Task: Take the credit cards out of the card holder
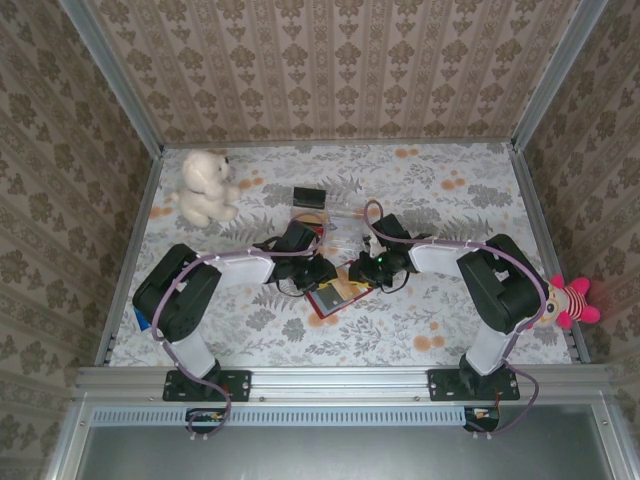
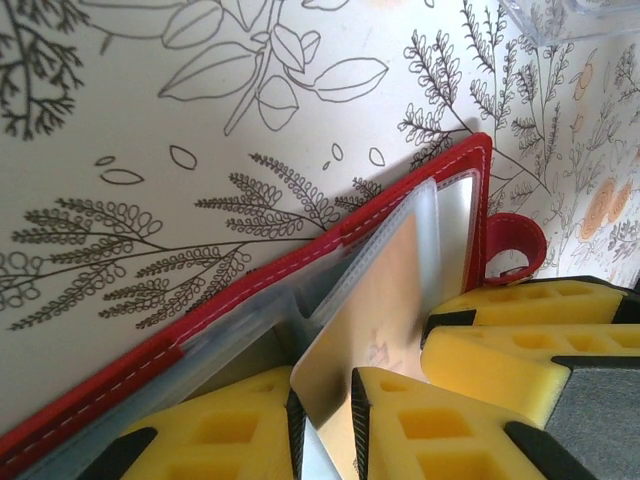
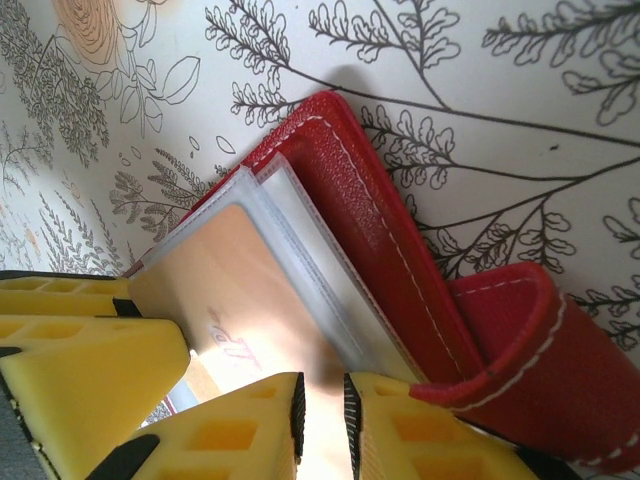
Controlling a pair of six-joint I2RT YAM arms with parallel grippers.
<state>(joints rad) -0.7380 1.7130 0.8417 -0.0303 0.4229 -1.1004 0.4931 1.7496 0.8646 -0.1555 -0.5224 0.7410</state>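
L hand point(image 2: 322, 400) narrow, parted over a credit card point(image 2: 385, 280) that sits in its sleeve. R hand point(image 3: 318, 400) narrow too, parted over the card holder point(image 3: 350, 190) at its sleeve edge, by the tab point(image 3: 520, 350). We see the holder open mid-counter point(image 1: 450, 200), btwn both arms. White teddy point(image 1: 207, 187) far left.

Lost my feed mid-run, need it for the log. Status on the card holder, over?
Both part open: left gripper and right gripper sit over a sleeve page of the card holder. Visible credit card not out yet. Beyond it a clear tray, apart.
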